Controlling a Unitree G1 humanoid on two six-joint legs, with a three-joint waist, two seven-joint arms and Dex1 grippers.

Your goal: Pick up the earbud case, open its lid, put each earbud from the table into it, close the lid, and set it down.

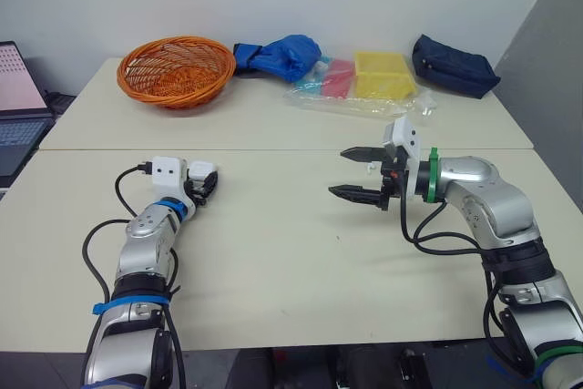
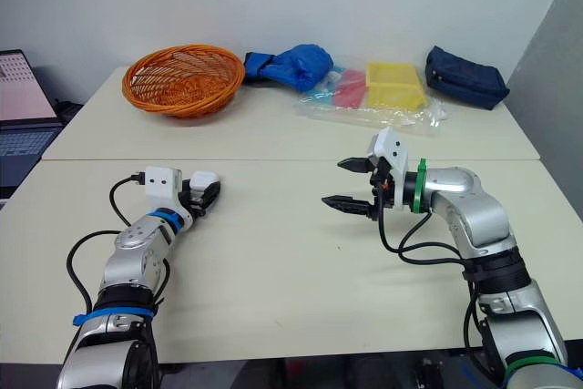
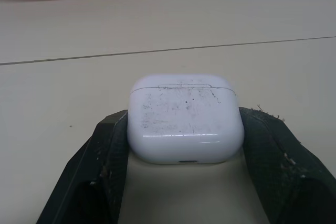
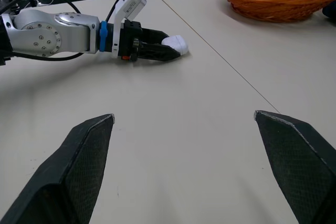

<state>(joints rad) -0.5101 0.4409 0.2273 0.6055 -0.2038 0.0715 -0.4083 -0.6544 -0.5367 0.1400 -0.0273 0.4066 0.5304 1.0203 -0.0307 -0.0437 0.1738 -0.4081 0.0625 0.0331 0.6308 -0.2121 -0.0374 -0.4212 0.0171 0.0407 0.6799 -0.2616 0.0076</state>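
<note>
My left gripper is shut on the white earbud case, one black finger pressed on each side of it. The case's lid is closed, its seam toward the far side. It sits low over the near-left part of the table; I cannot tell whether it touches the surface. My right gripper stands open over the table's middle right, pointing left toward the case, with nothing between its fingers.
On the far table stand an orange basket, a blue bag, a clear plastic bag with a yellow box, and a navy pouch. A laptop sits off the table's left edge.
</note>
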